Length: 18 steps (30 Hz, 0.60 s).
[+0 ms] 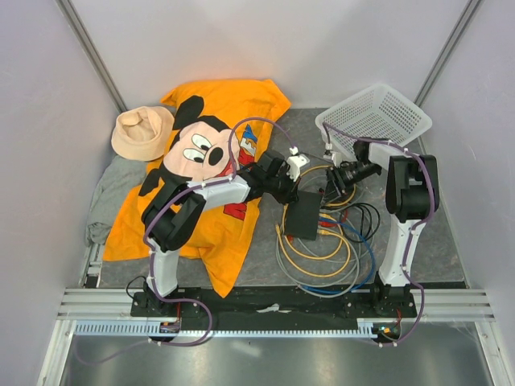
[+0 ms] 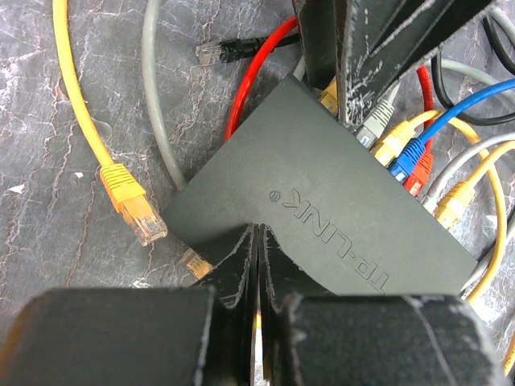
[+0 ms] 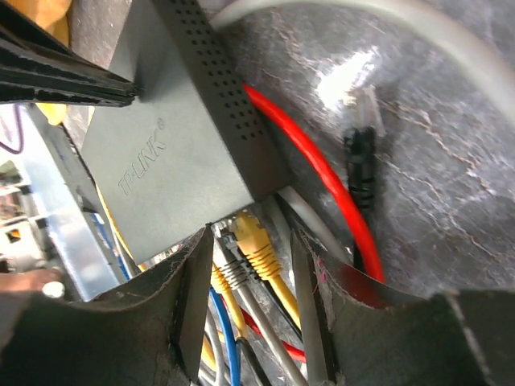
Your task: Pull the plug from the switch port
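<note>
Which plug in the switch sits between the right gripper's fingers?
The yellow plug at the end of the switch's row, centred in the right gripper. The grey plug beside it sits off to one side.

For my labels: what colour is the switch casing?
The switch is black; best in left wrist view.

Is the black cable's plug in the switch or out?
Out. The black plug lies loose on the mat, clear tip bare, apart from the switch.
</note>
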Motion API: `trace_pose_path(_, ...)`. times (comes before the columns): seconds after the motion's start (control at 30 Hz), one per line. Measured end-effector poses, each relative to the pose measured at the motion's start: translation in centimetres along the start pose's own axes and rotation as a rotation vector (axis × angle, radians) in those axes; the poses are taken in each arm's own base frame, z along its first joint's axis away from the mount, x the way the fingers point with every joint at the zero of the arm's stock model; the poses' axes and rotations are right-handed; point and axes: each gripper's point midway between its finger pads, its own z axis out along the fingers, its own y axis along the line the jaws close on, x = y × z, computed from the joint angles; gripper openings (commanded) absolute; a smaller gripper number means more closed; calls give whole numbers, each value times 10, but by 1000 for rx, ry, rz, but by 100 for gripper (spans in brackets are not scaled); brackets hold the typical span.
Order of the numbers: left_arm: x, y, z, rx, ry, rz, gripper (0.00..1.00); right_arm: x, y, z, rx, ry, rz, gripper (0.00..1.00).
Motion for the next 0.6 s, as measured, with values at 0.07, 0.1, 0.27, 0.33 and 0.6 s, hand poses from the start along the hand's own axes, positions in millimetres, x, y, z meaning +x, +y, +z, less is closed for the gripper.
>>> trace_pose_path(0.07, 0, 0, 0, -2, -1, 1, 4, 1, -4, -1, -7, -7, 28, 50)
trace_pose_path(0.1, 0, 0, 0, -2, -2, 2, 4, 2, -7, -3, -5, -10, 38, 50)
trace_pose_path(0.27, 0, 0, 0, -3, -2, 5, 4, 2, -14, -8, 9, -26, 78, 50)
trace_pose_path(0.33, 0, 0, 0, -2, -2, 7, 4, 2, -14, -7, 12, -31, 91, 49)
trace_pose_path(0.6, 0, 0, 0, -3, -2, 10, 4, -2, -13, -4, -4, -54, 136, 52)
